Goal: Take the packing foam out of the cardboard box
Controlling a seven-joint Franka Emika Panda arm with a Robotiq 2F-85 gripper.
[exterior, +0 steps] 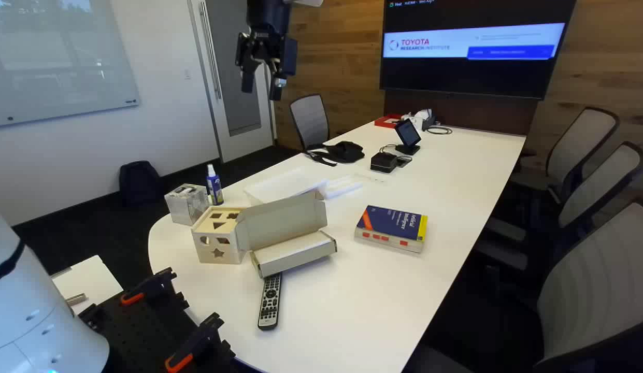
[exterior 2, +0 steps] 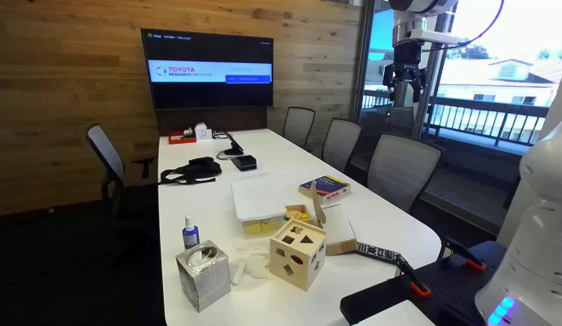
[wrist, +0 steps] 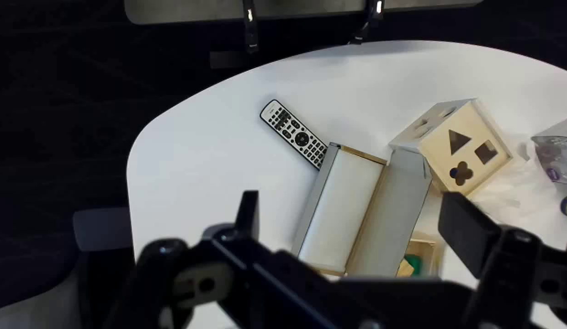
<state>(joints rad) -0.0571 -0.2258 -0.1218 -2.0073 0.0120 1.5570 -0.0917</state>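
Observation:
The cardboard box lies on the white table with its lid flap standing open. It also shows in the other exterior view and the wrist view. The packing foam is a pale, flat, long piece lying inside the box and filling most of its length. Its top also shows in an exterior view. My gripper is open and empty, high above the table. It also shows in the other exterior view. In the wrist view the open fingers frame the box from well above.
A remote control touches or lies close to the box's end. A wooden cube with holes stands beside the lid flap. A thick book, a tissue box, a spray bottle and a plastic bin are nearby.

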